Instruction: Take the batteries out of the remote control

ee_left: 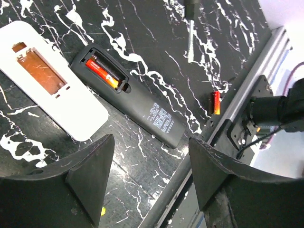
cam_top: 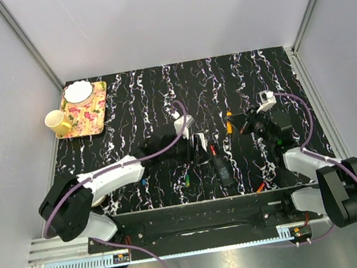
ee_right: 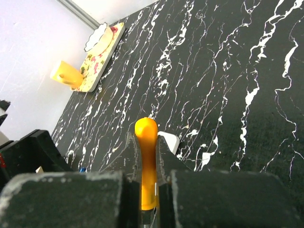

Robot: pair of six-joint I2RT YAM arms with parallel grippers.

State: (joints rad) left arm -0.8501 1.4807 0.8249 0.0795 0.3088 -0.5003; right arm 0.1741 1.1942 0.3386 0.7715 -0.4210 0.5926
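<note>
- Nearest the arms, 1 loose red-orange battery (ee_left: 215,103) lies right by the front edge of the table (ee_left: 142,28). A stray bump could roll it off. From above, a blue battery (cam_top: 144,180) and a green battery (cam_top: 189,180) lie loose too.
- The left gripper (ee_left: 151,145) hangs low over the table, jaws spread wide, nothing in them.
- Just beyond it is the dark remote (ee_left: 142,107), back up and cover off, with 1 orange battery (ee_left: 102,72) seated in its bay. I'd say that's the job left.
- Nothing pins that remote, so a push from wide fingers would probably slide it rather than lift the cell. The bay also looks too tight for a straight pinch.
- The white remote (ee_left: 52,85) sits beside it, and its bay looks empty.
- The right gripper (ee_right: 147,142) is clamped on an orange tool (ee_right: 146,156). If it pries too hard, the battery could pop out and skitter away.
- The tray (cam_top: 91,117) and mug (cam_top: 58,122) are way at the back, no worry.
</note>
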